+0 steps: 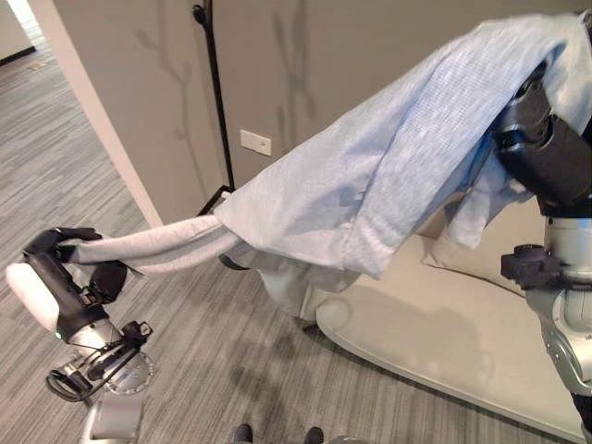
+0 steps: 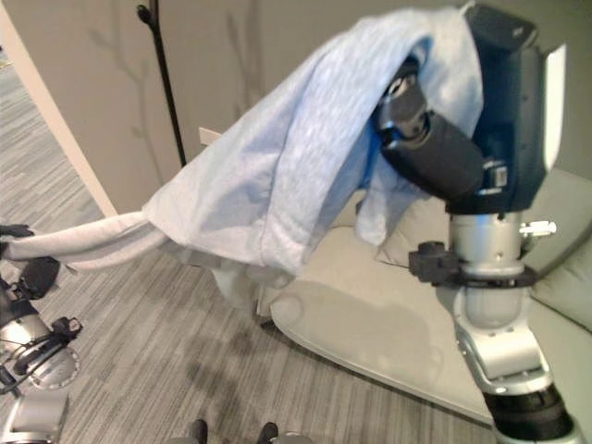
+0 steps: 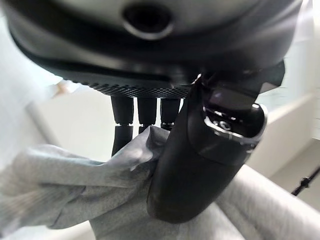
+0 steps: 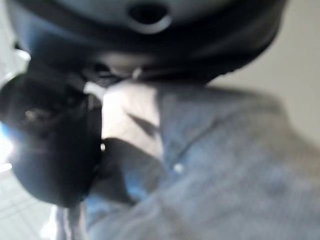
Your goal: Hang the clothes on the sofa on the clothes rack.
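Grey sweatshirt [image 1: 370, 185] stretching over sofa [image 1: 444, 342], left hand [image 1: 65, 254] clenching its sleeve, right hand [image 2: 435, 139] draped, fingers' state unclear, coat rack [image 1: 215, 92] standing far.

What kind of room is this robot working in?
Probably a lounge or living-room corner: a cream sofa stands on grey wood-look flooring, and a black clothes rack pole rises by the plain wall, which has a socket plate.

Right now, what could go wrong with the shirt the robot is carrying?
The shirt is stretched between both hands. The left hand pinches only a sleeve, so a pull could slip it free. The shirt drapes over the right hand, and could snag there. Its loose hem hangs low over the sofa edge and might drag on the way to the rack.
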Tool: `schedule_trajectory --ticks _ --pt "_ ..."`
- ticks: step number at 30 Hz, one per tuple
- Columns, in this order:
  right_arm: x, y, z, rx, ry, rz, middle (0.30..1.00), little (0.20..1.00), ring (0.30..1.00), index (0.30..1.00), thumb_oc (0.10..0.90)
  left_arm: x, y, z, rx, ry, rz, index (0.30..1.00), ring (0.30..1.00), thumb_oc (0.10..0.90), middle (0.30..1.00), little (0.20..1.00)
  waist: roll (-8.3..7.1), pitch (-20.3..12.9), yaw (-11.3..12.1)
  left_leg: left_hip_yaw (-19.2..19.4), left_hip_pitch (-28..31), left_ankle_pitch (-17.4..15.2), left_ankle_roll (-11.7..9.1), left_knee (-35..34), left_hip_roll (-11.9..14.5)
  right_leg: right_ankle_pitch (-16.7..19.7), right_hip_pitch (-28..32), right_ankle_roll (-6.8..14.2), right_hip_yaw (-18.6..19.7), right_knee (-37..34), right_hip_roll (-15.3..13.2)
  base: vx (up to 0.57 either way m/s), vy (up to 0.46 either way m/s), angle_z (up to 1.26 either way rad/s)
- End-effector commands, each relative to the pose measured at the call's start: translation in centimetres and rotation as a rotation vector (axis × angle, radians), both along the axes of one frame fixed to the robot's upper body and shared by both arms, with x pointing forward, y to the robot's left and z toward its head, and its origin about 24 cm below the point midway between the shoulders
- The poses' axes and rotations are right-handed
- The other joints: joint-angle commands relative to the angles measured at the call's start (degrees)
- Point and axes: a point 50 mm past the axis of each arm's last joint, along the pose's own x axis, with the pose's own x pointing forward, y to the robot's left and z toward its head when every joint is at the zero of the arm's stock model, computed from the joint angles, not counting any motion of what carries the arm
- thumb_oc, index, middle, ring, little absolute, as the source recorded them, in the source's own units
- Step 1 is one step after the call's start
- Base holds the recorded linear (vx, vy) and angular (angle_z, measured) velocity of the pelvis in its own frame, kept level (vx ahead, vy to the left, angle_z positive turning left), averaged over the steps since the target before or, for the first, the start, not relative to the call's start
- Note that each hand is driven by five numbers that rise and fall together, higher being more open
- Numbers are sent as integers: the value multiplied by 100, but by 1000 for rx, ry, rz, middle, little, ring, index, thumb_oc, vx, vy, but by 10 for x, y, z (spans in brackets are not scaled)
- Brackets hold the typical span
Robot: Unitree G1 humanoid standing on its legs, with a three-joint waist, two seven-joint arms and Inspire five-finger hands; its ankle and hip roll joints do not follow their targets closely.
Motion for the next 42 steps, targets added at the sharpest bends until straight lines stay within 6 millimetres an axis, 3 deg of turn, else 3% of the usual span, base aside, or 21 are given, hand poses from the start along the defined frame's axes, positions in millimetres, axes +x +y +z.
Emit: schedule_trajectory --ticks 1,2,5,6,9,11,13,14,15,19,20,21,22,23,24,28,30,34,36,39,42 --pt "-11 7 36 93 -232 72 300 300 300 300 400 17 -19 26 37 -111 -224 300 300 400 300 300 -376 -786 -73 -86 0 -536 145 -16 -578 409 173 309 429 -969 243 1 -19 -3" --pt "-11 7 36 93 -232 72 300 300 300 300 400 17 -19 26 37 -111 -223 300 300 400 300 300 -372 -783 -78 -88 6 -535 144 -19 -576 416 184 308 427 -983 245 30 -29 18" --pt "-1 28 47 90 -240 135 300 300 300 300 400 19 -51 6 -162 -56 -403 300 300 400 300 300 -341 -997 11 -27 -33 -572 137 42 -568 632 494 381 632 -1568 216 15 -16 20" --pt "0 29 48 87 -241 139 300 300 300 300 400 20 -50 6 -167 -59 -400 300 300 400 300 300 -313 -991 2 -11 -45 -597 136 76 -560 654 508 381 648 -1600 225 -105 -48 -4" --pt "3 52 72 39 -302 227 300 300 300 300 400 29 -78 -11 -257 29 -558 300 300 400 300 300 -343 -816 84 110 -575 -733 43 1130 -454 683 733 315 794 -1886 195 -118 -39 -9" --pt "4 61 83 34 -316 271 300 300 300 300 400 35 -92 -17 -294 57 -620 300 300 400 300 300 -344 -719 100 167 -905 -527 -74 1706 -320 649 841 254 816 -1930 193 -120 -5 0" --pt "7 64 86 34 -308 287 300 300 300 300 400 39 -100 -19 -311 72 -654 300 300 400 300 300 -321 -692 75 207 -990 -369 -123 1825 -172 630 876 232 811 -1944 207 -60 26 4" --pt "7 69 90 33 -311 311 300 300 300 300 400 41 -106 -20 -325 78 -679 368 368 445 368 368 -318 -699 63 237 -961 -311 -119 1734 -47 626 878 233 833 -1947 214 -34 99 11" --pt "7 73 92 53 -309 354 300 300 300 300 400 47 -116 -21 -366 83 -713 900 900 800 900 900 -319 -724 27 200 -831 -289 -78 1399 105 631 858 254 886 -1916 154 -50 156 10" --pt "6 75 96 78 -307 406 300 300 300 300 400 57 -133 -18 -402 75 -766 900 900 800 900 900 -335 -797 -69 -29 -573 54 -165 657 554 590 763 324 924 -1853 29 -21 134 -15" --pt "6 75 97 95 -310 425 300 300 300 300 400 62 -140 -15 -422 64 -783 900 900 800 900 900 -312 -802 -122 -107 -433 342 -270 268 790 543 739 339 922 -1826 12 5 257 -21" --pt "6 71 97 123 -312 427 300 300 300 300 400 68 -156 -13 -434 65 -829 900 900 800 900 900 -257 -853 -255 -27 -309 811 -449 -154 1214 460 716 396 854 -1804 -21 10 192 -19" --pt "6 71 97 122 -313 426 300 300 300 300 400 68 -156 -13 -435 64 -830 900 900 800 900 900 -245 -839 -246 -17 -251 860 -464 -243 1229 453 726 386 854 -1796 -5 53 311 -12" --pt "4 74 95 122 -303 461 300 300 300 300 400 73 -172 -17 -444 99 -855 900 900 800 900 900 -87 -1003 -400 272 63 770 -599 -737 1406 441 714 498 757 -1771 -21 53 318 9" --pt "2 74 91 137 -300 497 300 300 300 300 400 78 -191 -17 -454 120 -887 900 900 800 900 900 94 -1133 -489 317 73 579 -719 -737 1362 490 669 581 705 -1725 -76 53 326 7" --pt "1 74 85 158 -279 527 300 300 300 300 400 82 -213 -8 -509 101 -959 900 900 800 900 900 97 -1218 -559 426 138 368 -684 -737 1172 612 597 680 637 -1636 -299 1 200 0" --pt "4 78 80 174 -252 533 300 300 300 300 400 84 -229 6 -664 44 -1047 900 900 800 900 900 5 -1178 -553 499 195 218 -575 -737 976 704 506 785 666 -1522 -520 -44 244 7" --pt "7 79 75 191 -220 530 300 300 300 300 400 77 -247 13 -849 20 -1177 900 900 800 900 900 -119 -1170 -540 554 236 95 -452 -737 824 746 486 852 733 -1493 -658 -17 114 3" --pt "13 73 70 195 -182 486 300 300 300 300 400 57 -267 16 -987 51 -1372 900 900 800 900 900 -235 -1133 -493 542 245 8 -339 -737 682 797 506 938 756 -1517 -787 -14 100 6" --pt "16 66 68 199 -164 459 300 300 300 300 400 45 -269 13 -974 106 -1467 900 900 800 900 900 -279 -1130 -455 555 275 -40 -282 -737 603 814 543 979 757 -1536 -851 5 66 3" --pt "19 58 65 225 -134 448 300 300 300 300 400 40 -258 3 -947 156 -1462 900 900 800 900 900 -294 -1136 -400 551 318 -93 -246 -724 543 822 607 1004 774 -1563 -893 26 23 7"
